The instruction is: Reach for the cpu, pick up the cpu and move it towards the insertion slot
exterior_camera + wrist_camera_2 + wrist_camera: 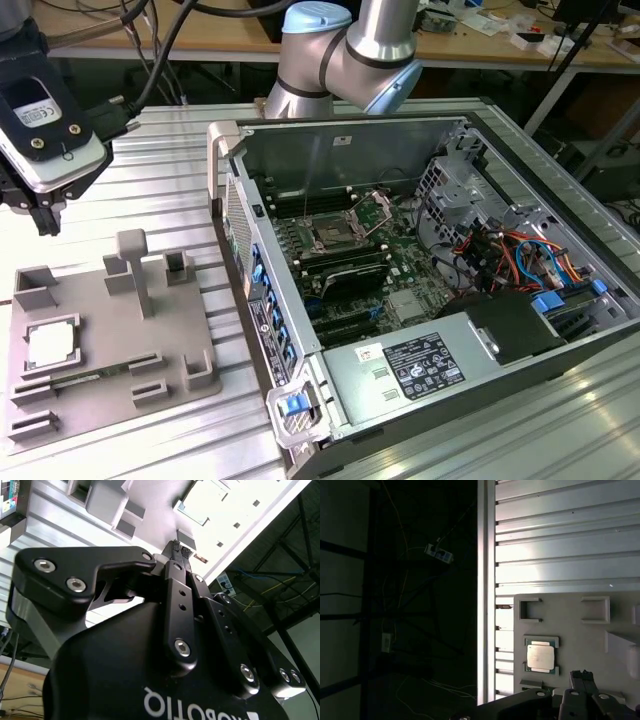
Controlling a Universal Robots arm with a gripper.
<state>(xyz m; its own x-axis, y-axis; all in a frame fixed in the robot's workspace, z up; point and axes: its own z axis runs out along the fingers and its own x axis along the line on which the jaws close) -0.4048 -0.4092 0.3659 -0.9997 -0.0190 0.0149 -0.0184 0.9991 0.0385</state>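
Closest in the second wrist view, the hand (pixel 180 548) is clenched on nothing, fingertips pressed together, and hovers above the grey plate (pixel 100 335). The cpu (pixel 50 345) lies in that plate's square recess on the tabletop (pixel 150 160). The insertion slot (pixel 335 237) sits well apart, inside the open computer case (pixel 340 150).

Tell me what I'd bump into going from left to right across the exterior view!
cpu → tall grey post → insertion slot → red and blue cables
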